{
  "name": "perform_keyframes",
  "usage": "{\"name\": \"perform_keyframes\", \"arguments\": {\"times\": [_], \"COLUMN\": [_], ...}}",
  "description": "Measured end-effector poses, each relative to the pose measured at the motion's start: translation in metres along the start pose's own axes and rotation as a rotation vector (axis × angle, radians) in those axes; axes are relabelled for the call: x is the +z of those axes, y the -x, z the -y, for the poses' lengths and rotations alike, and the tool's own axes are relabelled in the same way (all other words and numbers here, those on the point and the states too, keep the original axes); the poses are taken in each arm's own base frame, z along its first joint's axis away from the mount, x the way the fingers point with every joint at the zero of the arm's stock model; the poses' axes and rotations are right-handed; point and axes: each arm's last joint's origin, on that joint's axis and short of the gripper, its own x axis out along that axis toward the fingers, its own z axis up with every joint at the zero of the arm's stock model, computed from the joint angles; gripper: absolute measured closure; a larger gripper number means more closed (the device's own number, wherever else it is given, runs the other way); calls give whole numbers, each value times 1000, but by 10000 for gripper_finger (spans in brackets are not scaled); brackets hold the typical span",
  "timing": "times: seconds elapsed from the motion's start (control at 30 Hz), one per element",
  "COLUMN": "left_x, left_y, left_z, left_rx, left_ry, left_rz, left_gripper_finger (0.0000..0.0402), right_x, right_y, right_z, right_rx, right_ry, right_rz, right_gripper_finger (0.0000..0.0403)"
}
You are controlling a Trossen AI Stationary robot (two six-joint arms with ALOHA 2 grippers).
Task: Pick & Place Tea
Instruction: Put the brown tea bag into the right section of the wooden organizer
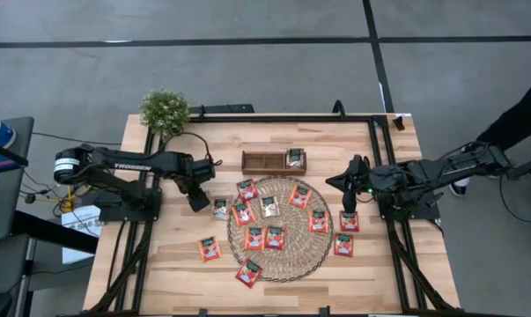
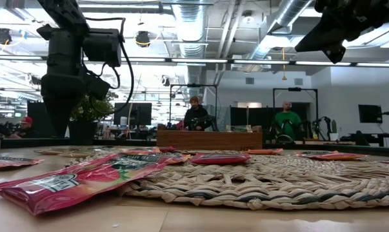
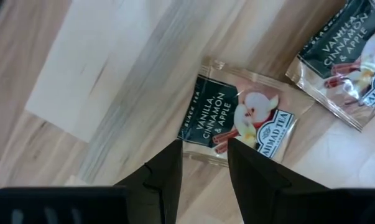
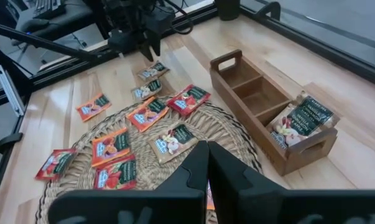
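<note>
Several red-orange tea sachets (image 1: 254,237) lie flat on and around the round straw mat (image 1: 293,266). Pale sachets lie on the bare wood (image 1: 220,209) and on the mat (image 1: 270,207). Another pale one (image 4: 302,119) leans in the end compartment of the wooden tray (image 1: 263,161). My left gripper (image 3: 204,146) is open, pointing down just above the near edge of the pale sachet (image 3: 237,118) left of the mat. My right gripper (image 4: 206,163) is shut and hovers high just beyond the mat's far right edge.
A small potted plant (image 1: 165,111) stands at the table's far left corner. Black frame rails (image 1: 384,158) run along both sides of the table. Bare wood lies left of the mat and along the near edge. People stand in the room behind the table.
</note>
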Motion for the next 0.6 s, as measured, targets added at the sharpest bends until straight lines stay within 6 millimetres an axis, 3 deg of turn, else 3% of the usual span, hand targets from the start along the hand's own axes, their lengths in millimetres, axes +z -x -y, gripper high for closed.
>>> {"name": "perform_keyframes", "arguments": {"times": [0.6], "left_x": [13], "left_y": [-31], "left_z": [4], "left_rx": [27], "left_ry": [-14], "left_rz": [-72], "left_gripper_finger": [282], "right_x": [0], "right_y": [0], "right_z": [-1], "right_rx": [30], "right_ry": [-2], "right_rz": [-12], "right_gripper_finger": [403]}}
